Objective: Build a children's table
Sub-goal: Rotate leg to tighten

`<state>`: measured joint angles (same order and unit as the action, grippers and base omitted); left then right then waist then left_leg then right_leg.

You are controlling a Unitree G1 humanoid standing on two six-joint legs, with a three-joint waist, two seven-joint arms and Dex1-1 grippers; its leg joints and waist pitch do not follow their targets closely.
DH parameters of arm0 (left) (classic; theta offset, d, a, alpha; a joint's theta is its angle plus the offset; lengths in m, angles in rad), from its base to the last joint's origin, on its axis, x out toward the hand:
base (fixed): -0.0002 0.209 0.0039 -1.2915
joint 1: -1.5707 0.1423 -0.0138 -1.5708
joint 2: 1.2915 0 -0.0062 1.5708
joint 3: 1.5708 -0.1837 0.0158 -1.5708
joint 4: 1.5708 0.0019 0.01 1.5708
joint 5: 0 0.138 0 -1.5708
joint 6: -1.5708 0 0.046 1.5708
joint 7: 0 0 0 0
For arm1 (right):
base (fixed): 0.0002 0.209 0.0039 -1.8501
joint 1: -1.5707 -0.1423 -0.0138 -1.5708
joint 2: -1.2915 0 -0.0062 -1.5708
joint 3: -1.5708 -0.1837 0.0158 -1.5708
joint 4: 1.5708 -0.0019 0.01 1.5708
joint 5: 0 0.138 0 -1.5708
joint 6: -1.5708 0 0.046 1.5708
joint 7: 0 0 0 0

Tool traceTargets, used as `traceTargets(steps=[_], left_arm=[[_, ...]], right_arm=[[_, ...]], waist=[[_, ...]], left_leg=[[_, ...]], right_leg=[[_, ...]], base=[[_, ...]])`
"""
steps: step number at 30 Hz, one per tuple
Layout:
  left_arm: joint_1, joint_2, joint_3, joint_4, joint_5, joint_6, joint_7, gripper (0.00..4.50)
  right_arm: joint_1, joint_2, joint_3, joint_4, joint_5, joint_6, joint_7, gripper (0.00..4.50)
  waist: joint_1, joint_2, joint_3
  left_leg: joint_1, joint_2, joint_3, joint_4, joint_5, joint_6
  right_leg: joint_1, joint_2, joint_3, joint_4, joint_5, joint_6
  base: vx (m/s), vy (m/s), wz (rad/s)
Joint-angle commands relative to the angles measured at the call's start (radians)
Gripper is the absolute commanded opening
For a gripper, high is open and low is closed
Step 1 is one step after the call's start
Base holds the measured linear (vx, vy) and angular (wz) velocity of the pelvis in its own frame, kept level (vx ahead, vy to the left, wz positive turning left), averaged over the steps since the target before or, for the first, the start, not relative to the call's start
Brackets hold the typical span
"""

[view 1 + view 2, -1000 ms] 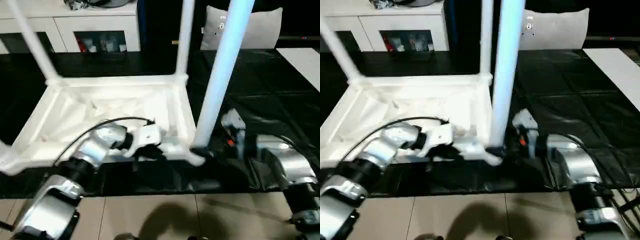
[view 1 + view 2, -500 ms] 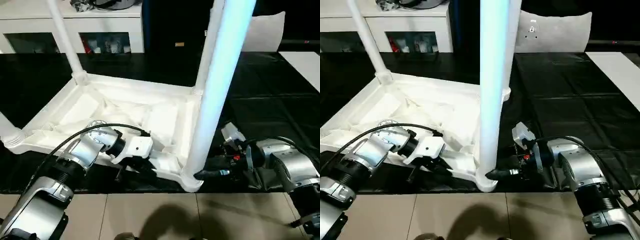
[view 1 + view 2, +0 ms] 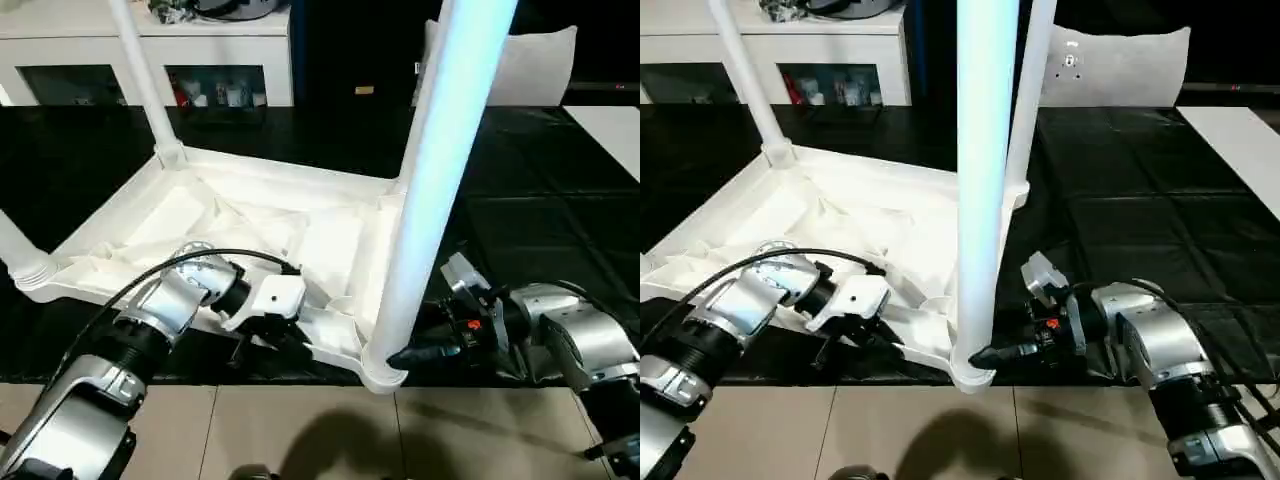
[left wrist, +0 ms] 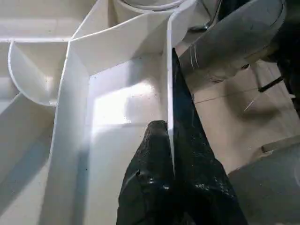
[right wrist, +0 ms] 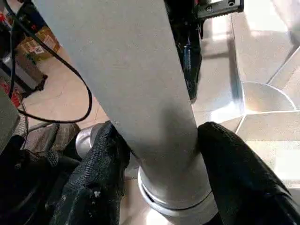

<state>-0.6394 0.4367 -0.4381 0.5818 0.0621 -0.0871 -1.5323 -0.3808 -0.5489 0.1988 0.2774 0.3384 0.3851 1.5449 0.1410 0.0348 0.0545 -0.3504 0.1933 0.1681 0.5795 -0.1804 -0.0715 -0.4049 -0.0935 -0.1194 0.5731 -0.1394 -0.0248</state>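
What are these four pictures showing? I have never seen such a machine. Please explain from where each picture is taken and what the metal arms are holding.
This is a humanoid robot building a white plastic children's table, which lies upside down on a black mat.

The two wide pictures come from cameras in the robot's head, looking down over its silver forearms. The two close pictures come from cameras on its wrists.

Each arm ends in a pincer with two black fingers. The left pincer is shut on a thin wall of the tabletop's ribbed underside. The right pincer has a finger on each side of the nearest leg, just above its corner socket.

Three more legs stand up from the other corners. Behind is a white cabinet with glass doors.
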Motion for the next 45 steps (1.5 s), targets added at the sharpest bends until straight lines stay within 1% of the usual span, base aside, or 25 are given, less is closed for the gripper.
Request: traceTargets(steps=[1,2,4,6,8,9,11,12,14,16,18,19,20,22,24,27,30,32,34,36,37,40,41,43,45], left_arm=[[0.016,-0.023,-0.022,-0.023,-0.005,0.048,0.007,0.0],[0.014,-0.05,0.001,-0.044,-0.022,0.138,0.05,0.0],[0.012,-0.07,0.018,-0.056,-0.035,0.188,0.083,0.0],[0.005,-0.088,0.031,-0.052,-0.036,0.219,0.121,0.0],[-0.013,-0.137,0.058,-0.029,-0.026,0.272,0.23,0.0],[-0.013,-0.137,0.058,-0.029,-0.026,0.272,0.23,0.0],[-0.03,-0.185,0.082,-0.007,-0.002,0.324,0.347,0.0],[-0.039,-0.206,0.094,0.002,0.011,0.348,0.405,0.0],[-0.052,-0.234,0.113,0.008,0.031,0.391,0.49,0.0],[-0.059,-0.247,0.126,0.009,0.031,0.415,0.523,0.0],[-0.067,-0.26,0.136,0.008,0.037,0.441,0.556,0.0],[-0.068,-0.258,0.127,0.007,0.052,0.436,0.56,0.0],[-0.067,-0.256,0.125,0.007,0.058,0.431,0.56,0.0],[-0.063,-0.25,0.121,0.006,0.062,0.418,0.553,0.0],[-0.058,-0.236,0.112,0.003,0.067,0.398,0.545,0.0],[-0.047,-0.201,0.094,0.006,0.08,0.341,0.524,0.0],[-0.034,-0.169,0.078,0.001,0.087,0.301,0.483,0.0],[-0.026,-0.142,0.065,-0.001,0.093,0.266,0.441,0.0],[-0.022,-0.126,0.058,0.0,0.094,0.249,0.416,0.0],[-0.018,-0.109,0.053,0.0,0.083,0.201,0.374,0.0],[-0.016,-0.1,0.048,-0.002,0.076,0.193,0.349,0.0],[-0.015,-0.068,0.028,-0.008,0.077,0.171,0.291,0.0],[-0.014,-0.061,0.023,-0.009,0.076,0.159,0.277,0.0],[-0.009,-0.032,0.0,-0.015,0.07,0.108,0.208,0.0],[-0.008,-0.024,-0.007,-0.016,0.07,0.096,0.191,0.0]], right_arm=[[0.007,0.021,-0.014,-0.027,0.041,0.023,-0.014,2.1],[0.004,0.066,-0.046,-0.022,0.035,0.043,-0.123,2.09],[-0.002,0.103,-0.062,-0.009,0.008,0.039,-0.218,2.09],[-0.01,0.132,-0.068,0.005,-0.019,0.022,-0.291,2.07],[-0.044,0.215,-0.097,0.061,-0.083,0.001,-0.509,2.04],[-0.044,0.215,-0.097,0.061,-0.083,0.001,-0.509,2.04],[-0.077,0.287,-0.134,0.097,-0.098,0.03,-0.679,2.01],[-0.091,0.321,-0.152,0.11,-0.105,0.043,-0.757,1.99],[-0.107,0.371,-0.187,0.118,-0.109,0.077,-0.87,1.98],[-0.109,0.394,-0.193,0.117,-0.118,0.083,-0.908,1.98],[-0.107,0.42,-0.193,0.114,-0.137,0.057,-0.938,1.98],[-0.1,0.431,-0.192,0.114,-0.136,0.017,-0.929,2.32],[-0.096,0.435,-0.196,0.114,-0.128,0.0,-0.92,2.32],[-0.089,0.437,-0.205,0.104,-0.111,-0.011,-0.905,2.69],[-0.08,0.431,-0.209,0.084,-0.094,-0.011,-0.885,2.85],[-0.055,0.393,-0.206,0.051,-0.08,-0.035,-0.815,3.12],[-0.034,0.343,-0.193,0.037,-0.08,-0.065,-0.733,3.36],[-0.024,0.302,-0.185,0.028,-0.075,-0.079,-0.667,3.56],[-0.022,0.273,-0.179,0.026,-0.071,-0.086,-0.619,3.74],[-0.021,0.229,-0.166,0.027,-0.074,-0.095,-0.552,3.88],[-0.021,0.208,-0.16,0.028,-0.075,-0.097,-0.524,3.97],[-0.021,0.143,-0.136,0.02,-0.078,-0.094,-0.434,4.17],[-0.022,0.131,-0.133,0.018,-0.079,-0.096,-0.417,4.28],[-0.03,0.083,-0.112,0.016,-0.082,-0.113,-0.341,4.28],[-0.031,0.071,-0.105,0.016,-0.082,-0.115,-0.318,4.28]], waist=[[-0.003,-0.025,-0.07],[-0.005,-0.021,-0.068],[-0.007,-0.02,-0.063],[-0.021,-0.022,-0.06],[-0.054,-0.023,-0.054],[-0.066,-0.023,-0.052],[-0.102,-0.012,-0.052],[-0.111,-0.007,-0.054],[-0.139,0.007,-0.055],[-0.152,0.017,-0.048],[-0.163,0.008,-0.042],[-0.168,0.004,-0.044],[-0.168,0.009,-0.042],[-0.17,0.007,-0.042],[-0.169,0.011,-0.044],[-0.162,0.011,-0.047],[-0.148,0.008,-0.054],[-0.132,0.005,-0.055],[-0.12,-0.002,-0.057],[-0.11,-0.007,-0.057],[-0.097,-0.008,-0.06],[-0.071,-0.007,-0.07],[-0.063,-0.01,-0.073],[-0.047,-0.007,-0.079],[-0.039,-0.007,-0.079]], left_leg=[[0.0,0.034,-0.001,-0.059,-0.204,0.064],[0.001,0.033,0.0,-0.06,-0.211,0.062],[0.004,0.028,-0.002,-0.059,-0.222,0.05],[0.002,0.021,-0.005,-0.057,-0.252,0.033],[0.002,0.014,-0.012,-0.054,-0.297,0.017],[-0.002,0.012,-0.013,-0.052,-0.309,0.011],[0.003,0.012,-0.021,-0.049,-0.363,0.013],[0.004,0.014,-0.025,-0.05,-0.377,0.014],[-0.006,0.039,-0.044,-0.069,-0.454,0.022],[0.009,0.055,-0.05,-0.083,-0.558,0.02],[0.024,0.041,-0.044,-0.076,-0.598,0.011],[0.028,0.025,-0.039,-0.061,-0.563,0.013],[0.026,0.019,-0.036,-0.053,-0.528,0.02],[0.024,0.019,-0.036,-0.052,-0.507,0.026],[0.019,0.025,-0.039,-0.059,-0.507,0.03],[0.017,0.03,-0.039,-0.067,-0.498,0.035],[0.008,0.031,-0.034,-0.071,-0.425,0.051],[0.006,0.034,-0.027,-0.07,-0.372,0.067],[-0.002,0.032,-0.023,-0.069,-0.325,0.074],[0.0,0.028,-0.018,-0.064,-0.3,0.077],[-0.002,0.027,-0.015,-0.061,-0.264,0.082],[-0.008,0.034,-0.013,-0.057,-0.181,0.094],[-0.006,0.034,-0.009,-0.053,-0.158,0.098],[-0.009,0.037,-0.009,-0.051,-0.127,0.103],[-0.009,0.04,-0.007,-0.049,-0.105,0.108]], right_leg=[[0.055,-0.063,0.047,-0.081,-0.49,-0.104],[0.052,-0.062,0.047,-0.083,-0.507,-0.098],[0.048,-0.061,0.043,-0.092,-0.556,-0.081],[0.05,-0.062,0.033,-0.101,-0.624,-0.046],[0.045,-0.059,0.018,-0.115,-0.683,-0.015],[0.047,-0.056,0.012,-0.117,-0.695,-0.003],[0.05,-0.055,-0.008,-0.134,-0.701,0.016],[0.054,-0.056,-0.015,-0.135,-0.686,0.012],[0.078,-0.059,-0.031,-0.131,-0.582,-0.002],[0.075,-0.057,-0.03,-0.125,-0.514,-0.024],[0.064,-0.062,-0.034,-0.138,-0.563,-0.025],[0.061,-0.069,-0.044,-0.152,-0.623,-0.009],[0.061,-0.073,-0.051,-0.163,-0.662,0.01],[0.062,-0.07,-0.056,-0.167,-0.664,0.022],[0.066,-0.069,-0.05,-0.16,-0.628,0.015],[0.065,-0.072,-0.032,-0.146,-0.569,-0.019],[0.068,-0.075,-0.012,-0.13,-0.497,-0.069],[0.067,-0.075,0.002,-0.119,-0.445,-0.102],[0.068,-0.074,0.01,-0.109,-0.424,-0.116],[0.067,-0.073,0.013,-0.109,-0.466,-0.111],[0.068,-0.073,0.018,-0.105,-0.47,-0.105],[0.07,-0.07,0.024,-0.085,-0.382,-0.127],[0.065,-0.067,0.028,-0.078,-0.345,-0.14],[0.069,-0.068,0.029,-0.067,-0.306,-0.153],[0.066,-0.065,0.031,-0.061,-0.264,-0.164]], base=[[0.0,0.0,0.0],[0.0,0.0,0.0],[0.0,0.0,0.0],[0.0,0.0,0.0],[0.0,0.0,0.0],[0.0,0.0,0.0],[0.0,0.0,0.0],[0.0,0.0,0.0],[0.0,0.0,0.0],[0.0,0.0,0.0],[0.0,0.0,0.0],[0.0,0.0,0.0],[0.0,0.0,0.0],[0.0,0.0,0.0],[0.0,0.0,0.0],[0.0,0.0,0.0],[0.0,0.0,0.0],[0.0,0.0,0.0],[0.0,0.0,0.0],[0.0,0.0,0.0],[0.0,0.0,0.0],[0.0,0.0,0.0],[0.0,0.0,0.0],[0.0,0.0,0.0],[0.0,0.0,0.0]])
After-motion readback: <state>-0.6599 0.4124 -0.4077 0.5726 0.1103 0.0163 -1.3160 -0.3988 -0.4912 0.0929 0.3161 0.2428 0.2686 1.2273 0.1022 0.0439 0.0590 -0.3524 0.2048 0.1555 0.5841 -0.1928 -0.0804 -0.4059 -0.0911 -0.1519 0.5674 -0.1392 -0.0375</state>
